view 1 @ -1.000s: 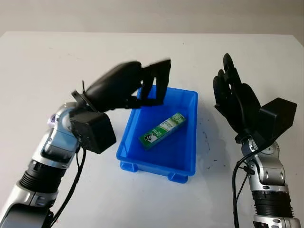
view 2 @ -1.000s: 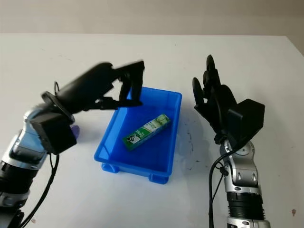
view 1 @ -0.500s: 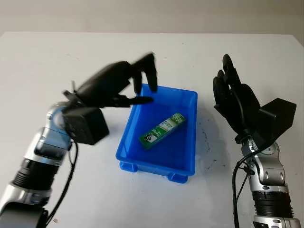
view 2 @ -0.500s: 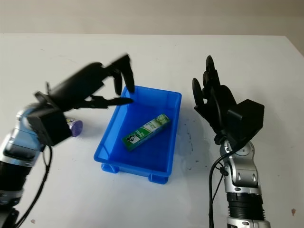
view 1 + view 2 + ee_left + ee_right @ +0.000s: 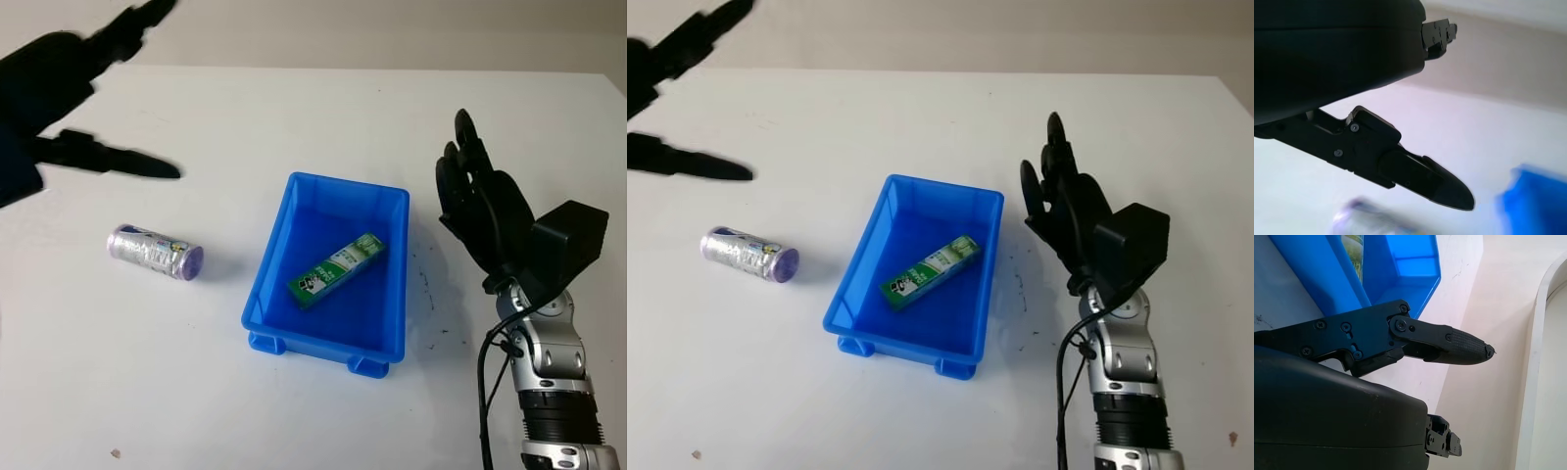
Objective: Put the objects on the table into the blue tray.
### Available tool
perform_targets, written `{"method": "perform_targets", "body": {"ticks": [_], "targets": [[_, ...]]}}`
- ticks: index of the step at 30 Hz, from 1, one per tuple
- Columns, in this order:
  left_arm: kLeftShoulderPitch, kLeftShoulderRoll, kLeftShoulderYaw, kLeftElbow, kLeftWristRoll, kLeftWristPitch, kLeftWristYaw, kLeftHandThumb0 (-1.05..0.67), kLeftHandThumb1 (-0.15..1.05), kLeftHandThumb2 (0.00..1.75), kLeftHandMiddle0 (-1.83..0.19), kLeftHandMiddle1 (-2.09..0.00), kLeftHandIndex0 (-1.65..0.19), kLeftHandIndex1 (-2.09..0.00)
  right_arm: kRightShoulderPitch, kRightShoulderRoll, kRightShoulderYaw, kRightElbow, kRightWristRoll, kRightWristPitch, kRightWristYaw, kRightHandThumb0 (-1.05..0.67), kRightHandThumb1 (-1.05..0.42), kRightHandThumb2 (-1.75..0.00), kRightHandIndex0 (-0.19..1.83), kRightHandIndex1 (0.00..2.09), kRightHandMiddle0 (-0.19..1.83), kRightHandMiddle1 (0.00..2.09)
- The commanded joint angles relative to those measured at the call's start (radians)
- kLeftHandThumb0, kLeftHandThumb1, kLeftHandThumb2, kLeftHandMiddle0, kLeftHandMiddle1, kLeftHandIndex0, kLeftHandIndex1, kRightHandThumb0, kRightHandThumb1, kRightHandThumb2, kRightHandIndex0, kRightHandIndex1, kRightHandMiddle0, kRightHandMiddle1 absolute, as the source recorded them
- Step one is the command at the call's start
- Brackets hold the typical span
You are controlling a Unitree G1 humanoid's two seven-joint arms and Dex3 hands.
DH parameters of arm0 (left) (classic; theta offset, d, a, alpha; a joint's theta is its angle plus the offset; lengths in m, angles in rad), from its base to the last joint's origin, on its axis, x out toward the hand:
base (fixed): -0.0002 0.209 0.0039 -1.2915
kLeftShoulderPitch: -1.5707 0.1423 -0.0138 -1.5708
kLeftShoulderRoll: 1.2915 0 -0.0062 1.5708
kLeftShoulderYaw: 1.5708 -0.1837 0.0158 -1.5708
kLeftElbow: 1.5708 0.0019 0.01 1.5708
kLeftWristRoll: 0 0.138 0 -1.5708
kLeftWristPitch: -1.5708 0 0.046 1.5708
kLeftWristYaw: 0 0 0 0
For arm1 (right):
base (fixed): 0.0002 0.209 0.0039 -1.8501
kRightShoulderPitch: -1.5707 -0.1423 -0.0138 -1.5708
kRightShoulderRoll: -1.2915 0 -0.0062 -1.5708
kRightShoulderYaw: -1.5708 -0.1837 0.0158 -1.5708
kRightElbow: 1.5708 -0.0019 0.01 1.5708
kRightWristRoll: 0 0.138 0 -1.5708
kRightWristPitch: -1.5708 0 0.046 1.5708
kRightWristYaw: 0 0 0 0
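I see the white table (image 5: 294, 117) with the blue rectangular plastic tray (image 5: 328, 338) near its middle. My left hand (image 5: 49, 98) is raised at the far left, open and holding nothing. My right hand (image 5: 480, 201) stands upright just right of the tray, open as well. A green and white flat carton (image 5: 336, 269) lies diagonally inside the tray. A silvery purple foil-wrapped roll (image 5: 154, 251) lies on its side on the table, left of the tray and apart from it.

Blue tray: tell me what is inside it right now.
Inside the blue tray lies one green and white box, flat and slanted on the floor. Whatever is under the box is covered; the rest of the floor is bare.
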Motion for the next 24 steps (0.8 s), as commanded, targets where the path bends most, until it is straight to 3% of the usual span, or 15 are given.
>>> {"method": "perform_targets", "body": {"ticks": [1, 5, 7, 12, 17, 24], "targets": [[0.040, 0.065, -0.019, 0.001, 0.054, -0.037, -0.010, -0.87, 0.89, 0.05, 0.19, 0.00, 0.19, 0.00, -0.014, -0.012, -0.001, -0.006, 0.001, -0.002, 0.003, -0.72, -1.05, -0.59, -0.19, 0.00, -0.19, 0.00], [0.109, 0.129, -0.065, 0.009, 0.182, -0.103, -0.009, -0.82, 0.86, 0.05, 0.19, 0.00, 0.19, 0.00, -0.018, -0.016, -0.003, -0.005, 0.003, 0.001, 0.007, -0.71, -1.05, -0.60, -0.19, 0.00, -0.19, 0.00], [0.135, 0.132, -0.079, 0.009, 0.212, -0.110, -0.005, -0.81, 0.85, 0.04, 0.19, 0.00, 0.19, 0.00, -0.020, -0.019, 0.000, -0.006, -0.001, 0.006, 0.008, -0.71, -1.05, -0.60, -0.19, 0.00, -0.19, 0.00], [0.150, 0.109, -0.151, 0.079, 0.318, -0.245, 0.106, -0.85, 0.88, 0.06, 0.19, 0.00, 0.19, 0.00, -0.027, -0.024, 0.001, 0.010, 0.003, -0.006, 0.022, -0.72, -1.05, -0.60, -0.19, 0.00, -0.19, 0.00], [0.127, 0.050, -0.235, 0.128, 0.405, -0.297, 0.202, -0.75, 0.86, 0.05, 0.19, -0.01, 0.18, -0.02, -0.026, -0.022, -0.002, 0.007, 0.003, 0.002, 0.020, -0.71, -1.05, -0.60, -0.19, 0.00, -0.19, 0.00], [0.041, -0.111, -0.316, 0.345, 0.422, -0.422, 0.430, -0.57, 0.87, 0.06, 0.00, -0.08, -0.04, -0.11, -0.024, -0.021, -0.007, 0.013, 0.008, 0.001, 0.019, -0.71, -1.05, -0.60, -0.19, 0.00, -0.19, 0.00]]}}
